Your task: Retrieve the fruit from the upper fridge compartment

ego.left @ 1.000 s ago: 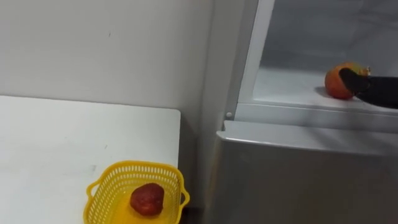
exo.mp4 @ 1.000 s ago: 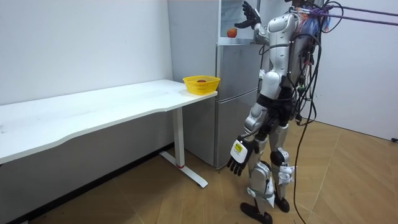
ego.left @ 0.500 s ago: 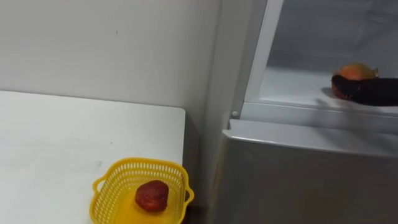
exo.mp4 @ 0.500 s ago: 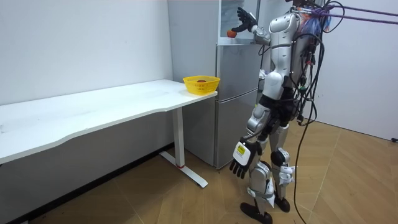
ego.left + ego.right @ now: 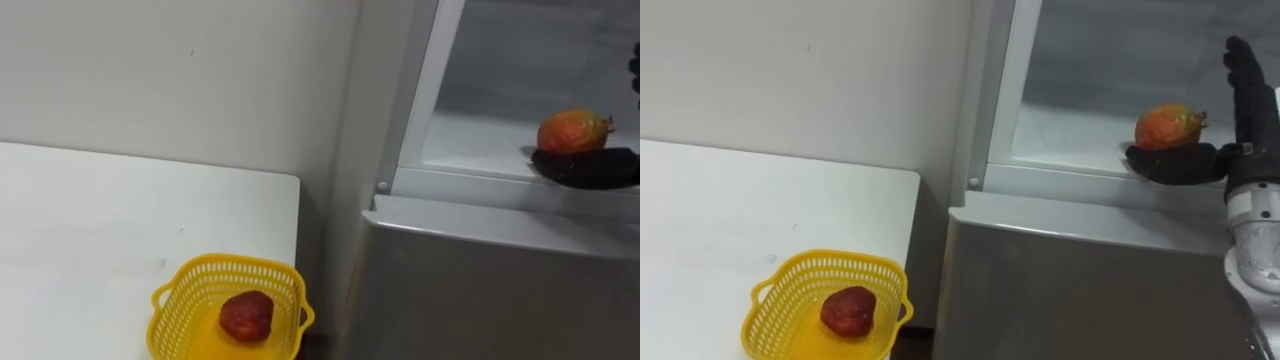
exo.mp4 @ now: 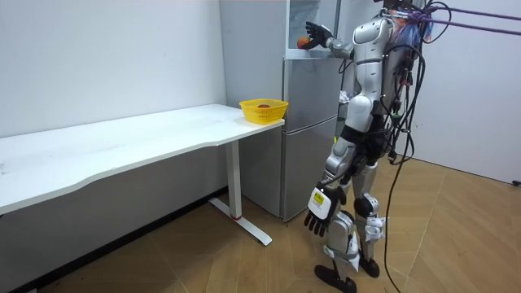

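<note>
White wall behind. The upper fridge compartment (image 5: 1090,60) stands open at upper right, and an orange-red fruit (image 5: 1167,127) sits near the front of its shelf. My right hand (image 5: 1243,120) is unclenched, with fingers upright to the fruit's right and thumb stretched just below it. At lower left, a yellow basket (image 5: 770,300) on the white table (image 5: 720,220) holds a red fruit (image 5: 848,310). My left hand (image 6: 318,213) hangs relaxed beside my thigh.

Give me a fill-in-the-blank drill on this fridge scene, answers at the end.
The orange-red fruit lies in the ___ compartment of the fridge. The hand held up beside it, fingers straight, is the robot's ___ one. The yellow basket on the white table holds a second fruit, coloured ___.
Missing words: upper; right; red.
</note>
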Controlling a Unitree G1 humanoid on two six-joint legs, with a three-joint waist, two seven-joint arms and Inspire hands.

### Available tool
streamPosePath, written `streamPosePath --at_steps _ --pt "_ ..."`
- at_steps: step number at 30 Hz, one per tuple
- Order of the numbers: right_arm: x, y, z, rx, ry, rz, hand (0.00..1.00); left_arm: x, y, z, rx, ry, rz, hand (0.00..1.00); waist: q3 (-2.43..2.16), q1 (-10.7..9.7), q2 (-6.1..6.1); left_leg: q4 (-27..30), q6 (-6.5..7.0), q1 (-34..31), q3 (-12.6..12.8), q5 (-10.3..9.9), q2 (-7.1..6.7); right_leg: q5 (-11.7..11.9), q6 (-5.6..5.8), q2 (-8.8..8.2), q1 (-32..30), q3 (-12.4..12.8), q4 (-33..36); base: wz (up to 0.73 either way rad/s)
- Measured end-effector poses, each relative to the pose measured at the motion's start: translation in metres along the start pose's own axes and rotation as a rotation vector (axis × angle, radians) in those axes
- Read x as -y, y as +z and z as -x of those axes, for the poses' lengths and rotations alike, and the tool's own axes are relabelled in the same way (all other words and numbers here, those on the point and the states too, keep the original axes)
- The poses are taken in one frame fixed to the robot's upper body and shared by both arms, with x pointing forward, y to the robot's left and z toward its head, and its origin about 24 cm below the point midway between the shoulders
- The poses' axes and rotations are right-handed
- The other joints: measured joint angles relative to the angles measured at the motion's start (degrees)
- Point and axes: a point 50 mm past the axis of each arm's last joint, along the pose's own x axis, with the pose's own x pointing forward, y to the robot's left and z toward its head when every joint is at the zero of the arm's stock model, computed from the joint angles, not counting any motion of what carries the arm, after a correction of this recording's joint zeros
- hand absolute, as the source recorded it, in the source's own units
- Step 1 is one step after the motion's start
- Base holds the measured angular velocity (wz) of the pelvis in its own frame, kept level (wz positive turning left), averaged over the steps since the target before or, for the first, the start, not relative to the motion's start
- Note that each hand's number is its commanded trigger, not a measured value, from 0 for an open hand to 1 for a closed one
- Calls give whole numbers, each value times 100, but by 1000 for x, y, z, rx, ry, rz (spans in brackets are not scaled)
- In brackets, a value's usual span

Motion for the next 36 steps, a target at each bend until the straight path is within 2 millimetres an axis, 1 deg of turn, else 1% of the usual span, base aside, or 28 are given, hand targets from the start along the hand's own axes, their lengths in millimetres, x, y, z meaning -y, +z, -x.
streamPosePath --at_steps 3,5,12,17,21,25,27,36 --pt "2 -2 -9 -37 25 -10 0 -4 2 1 17 -2 -4 0 0 5 0 16 -1 -15 -18 1 6 0 -1 7 4 -11 0 2" --pt "3 -1 -11 -42 46 -5 0 -4 4 2 30 -4 -5 0 0 6 -1 58 -1 -53 -55 0 4 1 -3 9 3 -38 0 8" --pt "1 -4 -10 -62 108 -8 0 -5 4 2 22 -7 -4 0 -10 0 -16 83 -1 -55 -72 0 5 3 -5 10 15 -58 5 1" --pt "3 -5 -11 -72 136 4 0 -4 4 2 24 -12 -4 0 -22 13 -32 89 0 -62 -73 0 5 4 -7 9 15 -63 4 0" --pt "3 -7 -11 -82 158 5 0 -4 4 2 20 -26 -4 0 -20 19 -22 92 0 -61 -71 0 8 5 -9 11 16 -55 4 0" --pt "5 -11 -15 -115 176 -26 0 -4 3 2 6 -32 -2 0 5 24 20 82 0 -58 -73 0 10 9 -15 11 21 -57 7 0" --pt "7 -14 -15 -131 188 -25 0 -4 2 2 -2 -33 0 0 -6 24 26 75 0 -62 -78 0 9 9 -15 10 23 -53 12 0" --pt "6 -16 -15 -152 250 -22 0 -4 0 2 -36 -33 5 0 -18 10 39 87 1 -59 -94 -1 8 9 -15 12 51 -53 14 0"
